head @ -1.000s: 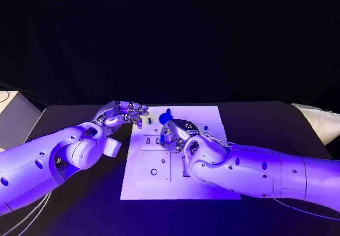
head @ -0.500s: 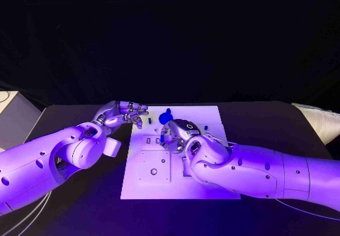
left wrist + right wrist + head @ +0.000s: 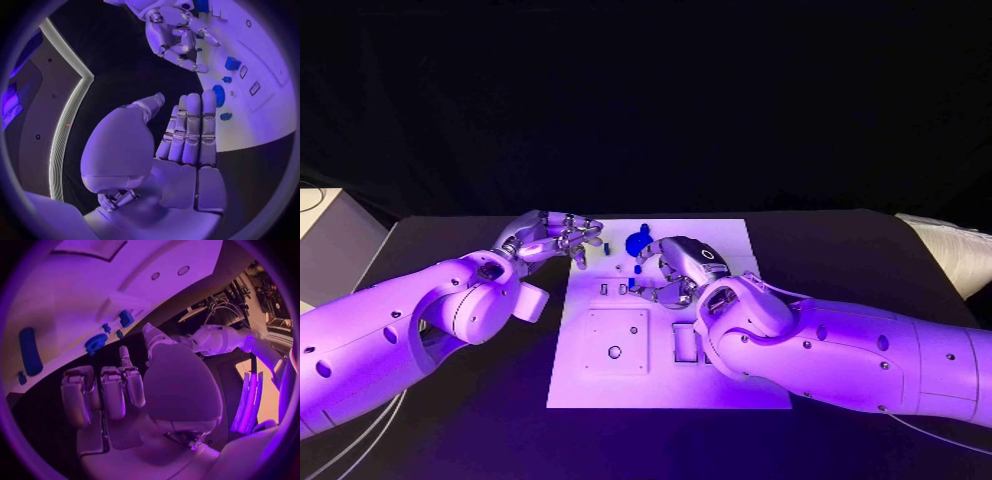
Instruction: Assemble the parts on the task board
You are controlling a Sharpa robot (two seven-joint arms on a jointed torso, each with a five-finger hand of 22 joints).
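Note:
The white task board (image 3: 596,385) lies in the middle of the table. A round blue part (image 3: 639,241) sits near its far edge, with small blue parts (image 3: 635,270) close by. In the right wrist view a long blue part (image 3: 28,350), the round part (image 3: 95,343) and a blue block (image 3: 126,318) lie on the board. My right hand (image 3: 678,272) hovers over the board's middle, fingers bent down, nothing in its palm (image 3: 125,405). My left hand (image 3: 560,238) is at the board's far left corner, its fingers (image 3: 190,127) straight and together, thumb apart, holding nothing.
The board has a square plate with a hole (image 3: 615,345) and rectangular slots (image 3: 685,343) on its near half. Black table (image 3: 848,250) surrounds the board. A pale object (image 3: 952,250) lies at the table's right edge.
My right hand has shifted slightly right over the board and turned at the wrist. The left hand has barely moved.

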